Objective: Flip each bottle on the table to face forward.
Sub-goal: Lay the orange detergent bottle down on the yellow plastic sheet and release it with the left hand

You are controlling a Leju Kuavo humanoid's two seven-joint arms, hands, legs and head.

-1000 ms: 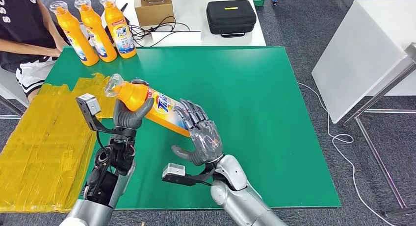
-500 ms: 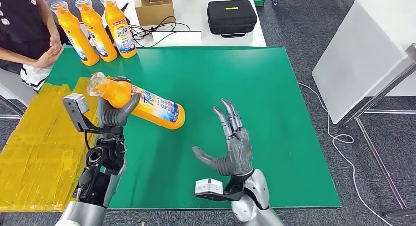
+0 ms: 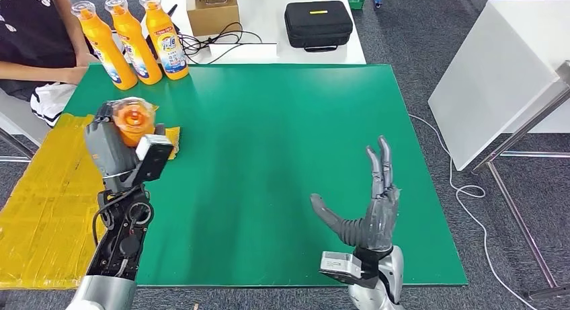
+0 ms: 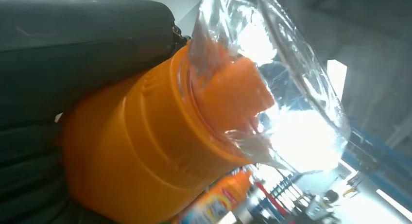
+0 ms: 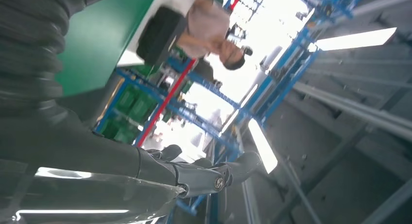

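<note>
Bright, even indoor light; the wrist views are blown out and soft.

From the head view the green table (image 3: 282, 155) is evenly lit, shadows faint, edges slightly bowed. The clear cap (image 4: 272, 83) in the left wrist view glares white and is blurred. In the right wrist view a ceiling light strip (image 5: 357, 39) overexposes, background smeared.

floor (image 3: 430, 27): grey carpet | white table (image 3: 497, 68): right | white desk (image 3: 296, 54): behind green table (image 3: 282, 135)

A lab or workshop: green test table (image 3: 282, 155), grey carpet (image 3: 403, 27), blue steel racking (image 5: 204, 122), ceiling strip lights (image 5: 357, 39).
</note>
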